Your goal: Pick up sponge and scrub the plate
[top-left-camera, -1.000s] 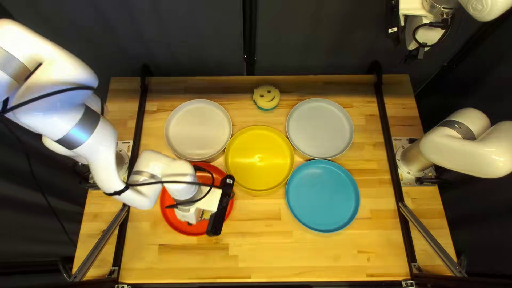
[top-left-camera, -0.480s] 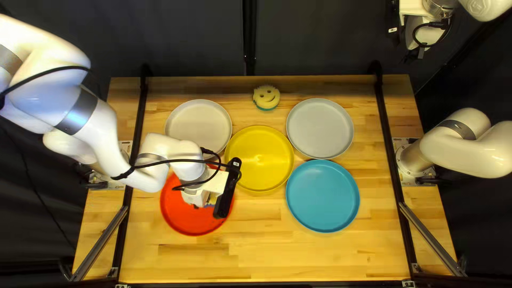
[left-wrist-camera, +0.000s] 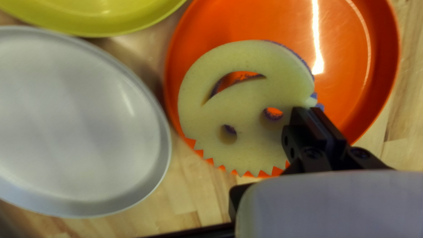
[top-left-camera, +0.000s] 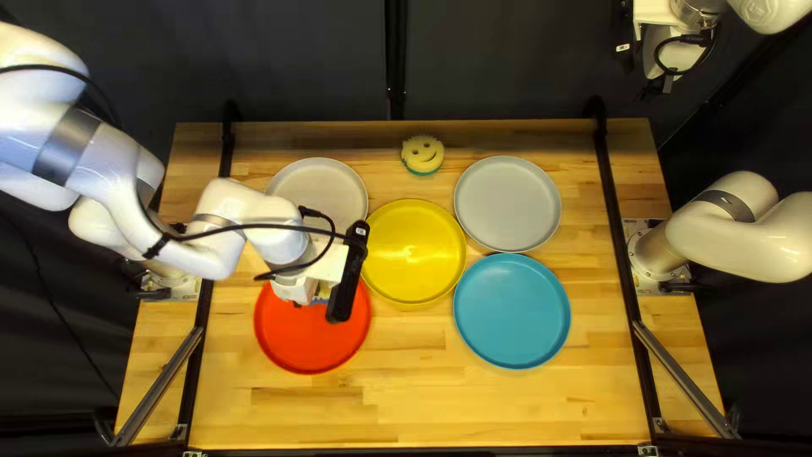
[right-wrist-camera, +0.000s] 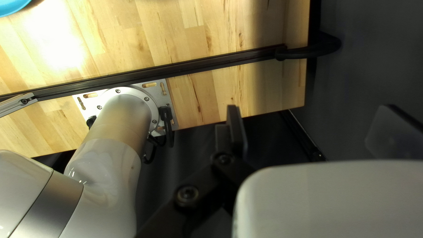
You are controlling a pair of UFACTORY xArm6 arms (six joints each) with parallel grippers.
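My left gripper (top-left-camera: 326,271) hangs over the far part of the red plate (top-left-camera: 313,338) in the top left view. Seen from the left wrist, the fingertips (left-wrist-camera: 308,108) pinch the edge of a yellow smiley sponge (left-wrist-camera: 246,108) with a purple-blue underside. The sponge covers part of the red plate (left-wrist-camera: 352,88); whether they touch cannot be told. A second smiley sponge (top-left-camera: 422,154) lies near the table's far edge. My right gripper (top-left-camera: 664,72) is raised beyond the table; from its wrist, the gripper (right-wrist-camera: 313,121) shows widely parted fingers with nothing between them.
A white plate (top-left-camera: 326,182) lies beyond the red one, partly under my left arm. Right of them are a yellow plate (top-left-camera: 411,252), a grey plate (top-left-camera: 507,204) and a blue plate (top-left-camera: 512,311). Black rails (top-left-camera: 616,228) cross the table near both arm bases.
My left gripper has moved with the sponge toward the table's far edge, first slightly right, then back left, uncovering more of the red plate. The right arm stays where it was.
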